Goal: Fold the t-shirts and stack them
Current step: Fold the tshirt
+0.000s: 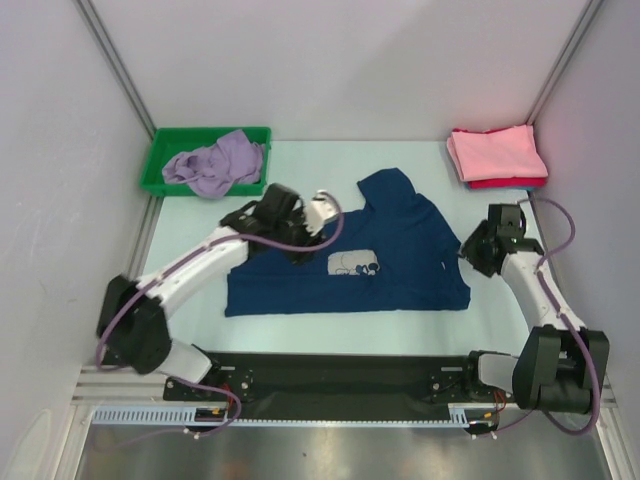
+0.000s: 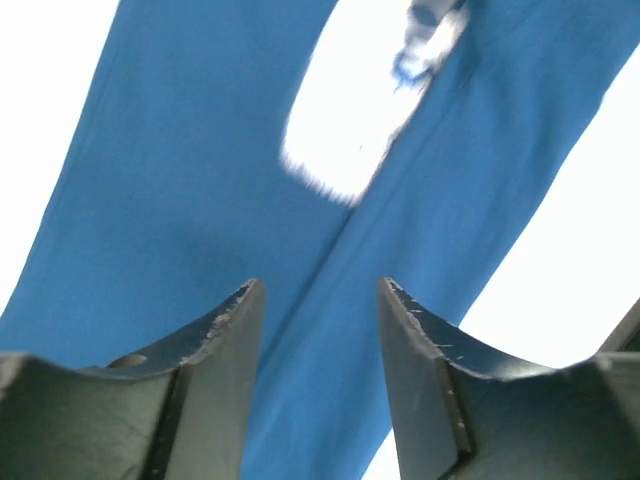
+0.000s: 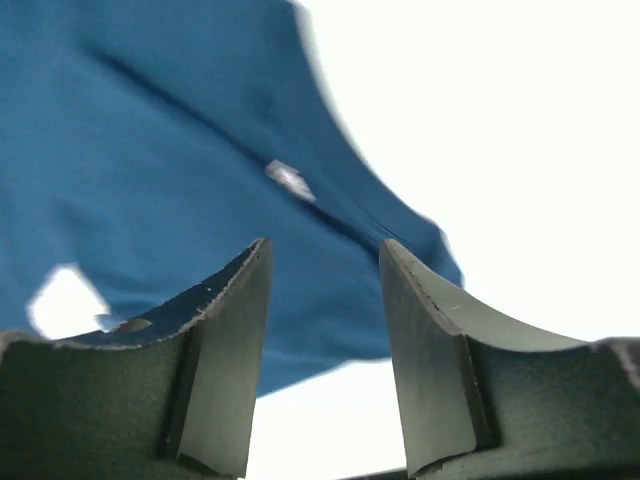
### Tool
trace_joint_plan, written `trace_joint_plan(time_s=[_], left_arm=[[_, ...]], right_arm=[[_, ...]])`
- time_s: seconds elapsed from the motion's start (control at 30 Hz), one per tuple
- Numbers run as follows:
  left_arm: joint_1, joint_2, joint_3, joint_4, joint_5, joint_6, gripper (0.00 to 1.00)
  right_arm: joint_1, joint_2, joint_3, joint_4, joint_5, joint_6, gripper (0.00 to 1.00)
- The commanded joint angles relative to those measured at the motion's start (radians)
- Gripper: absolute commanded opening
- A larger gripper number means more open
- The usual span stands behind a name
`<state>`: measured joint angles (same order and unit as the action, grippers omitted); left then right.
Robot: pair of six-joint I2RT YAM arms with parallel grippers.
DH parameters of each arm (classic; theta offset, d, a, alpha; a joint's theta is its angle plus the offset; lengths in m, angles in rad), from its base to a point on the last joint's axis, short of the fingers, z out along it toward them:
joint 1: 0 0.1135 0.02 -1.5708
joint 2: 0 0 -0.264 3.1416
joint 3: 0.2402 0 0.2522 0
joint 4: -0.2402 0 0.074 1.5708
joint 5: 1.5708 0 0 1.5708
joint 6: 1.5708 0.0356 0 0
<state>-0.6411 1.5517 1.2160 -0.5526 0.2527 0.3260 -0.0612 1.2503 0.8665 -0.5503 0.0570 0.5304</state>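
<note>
1. In the middle of the top view, the navy t-shirt [image 1: 400,240] lies partly folded on the pale mint surface [image 1: 330,335]. Its collar points toward the right of the frame and its pale grey print [image 1: 352,266] faces up.
2. At the upper left, a green bin [image 1: 210,131] sits in the far corner of the surface and holds the crumpled lavender t-shirt [image 1: 215,162].
3. At the upper right, the folded pink and red t-shirts [image 1: 495,155] sit stacked in the opposite far corner, well apart from the navy one.
4. The left hand [image 1: 318,208] hangs at the navy shirt's upper left edge. In its wrist view the fingers [image 2: 225,330] stand spread, with blue cloth showing through the gap and nothing pinched.
5. The right hand [image 1: 468,250] sits at the shirt's right edge. Its fingers [image 3: 225,330] are likewise parted and hold nothing, with cloth and bright surface beneath them.
6. Plain white walls [image 1: 330,70] close the room on three sides, with grey metal posts [image 1: 115,65] slanting down at the back corners.
7. Along the lower edge, a black plate [image 1: 330,372] carries both arm bases.
</note>
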Motion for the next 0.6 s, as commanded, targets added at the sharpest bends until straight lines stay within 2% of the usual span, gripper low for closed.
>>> trace_joint_plan(time_s=[0.0,0.07,0.1,0.23,0.37,0.57], left_arm=[[0.082,-0.174,-0.178,-0.127,-0.108,0.116,0.56],[0.136,-0.284,-0.255,-0.164,-0.139,0.149,0.57],[0.155,-0.321,-0.341,-0.171,-0.183,0.186,0.58],[0.167,-0.478,-0.548,-0.164,-0.321,0.243,0.66],[0.195,-0.515,-0.665,-0.115,-0.377,0.26,0.67],[0.204,-0.455,-0.759,0.006,-0.406,0.278,0.69]], right_arm=[[-0.026,-0.057,-0.102,-0.115,0.072,0.065,0.53],[-0.029,-0.09,-0.148,-0.129,0.069,0.107,0.54],[-0.029,-0.098,-0.162,-0.14,0.066,0.12,0.54],[-0.029,-0.135,-0.245,-0.111,0.035,0.148,0.54],[-0.029,-0.123,-0.302,-0.06,0.035,0.171,0.54],[-0.029,-0.081,-0.336,-0.022,0.036,0.169,0.49]])
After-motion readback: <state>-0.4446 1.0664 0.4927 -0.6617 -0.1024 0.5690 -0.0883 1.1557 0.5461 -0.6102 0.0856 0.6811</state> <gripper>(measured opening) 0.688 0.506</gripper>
